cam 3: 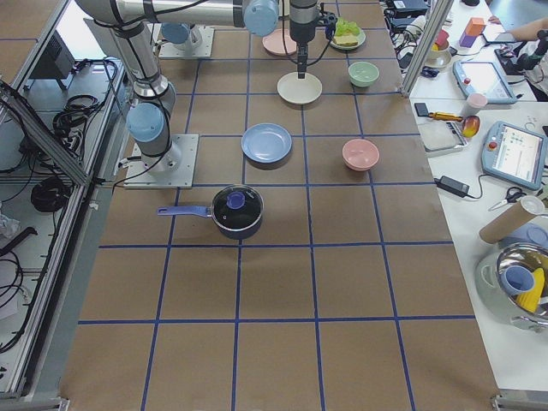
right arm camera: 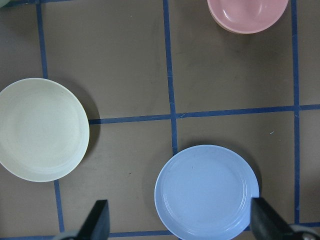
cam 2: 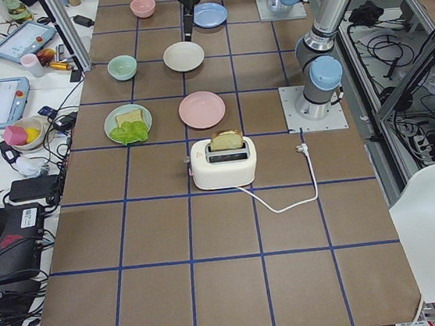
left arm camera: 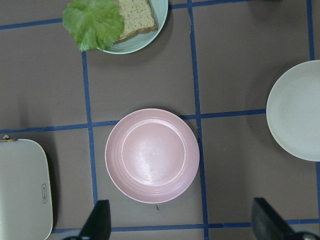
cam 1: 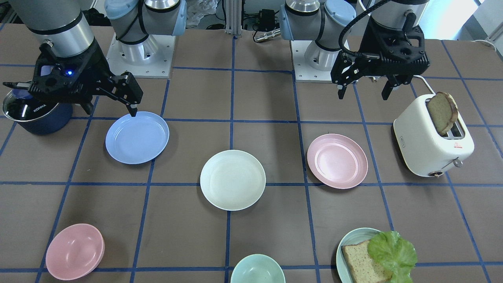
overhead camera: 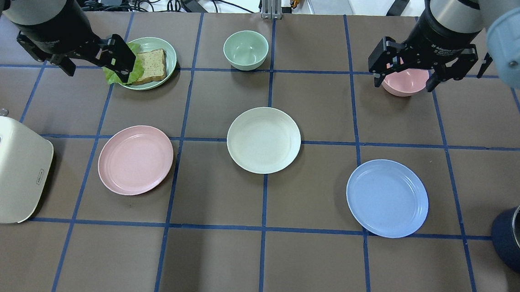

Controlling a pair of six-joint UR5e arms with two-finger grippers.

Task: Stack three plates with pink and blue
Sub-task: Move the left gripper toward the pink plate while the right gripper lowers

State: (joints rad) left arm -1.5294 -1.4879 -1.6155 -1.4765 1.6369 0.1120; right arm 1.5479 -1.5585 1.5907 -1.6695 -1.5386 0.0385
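Note:
Three plates lie apart on the table, none stacked: the cream-white plate (cam 1: 232, 180) (overhead camera: 263, 140) in the middle, the pale pink plate (cam 1: 337, 161) (overhead camera: 135, 160) on my left side, the light blue plate (cam 1: 137, 137) (overhead camera: 387, 198) on my right side. My left gripper (cam 1: 363, 92) (overhead camera: 98, 68) is open and empty, held high; its wrist view shows the pink plate (left arm camera: 152, 156) below, between the fingers (left arm camera: 97, 222). My right gripper (cam 1: 110, 110) (overhead camera: 404, 83) is open and empty, held high; the blue plate (right arm camera: 206, 192) lies below it.
A white toaster (cam 1: 432, 137) with a bread slice stands at my far left. A dark pot (cam 1: 35, 112) stands at my far right. On the far side are a pink bowl (cam 1: 74, 251), a mint bowl (cam 1: 257, 269) and a teal plate (cam 1: 349, 243) with bread and lettuce.

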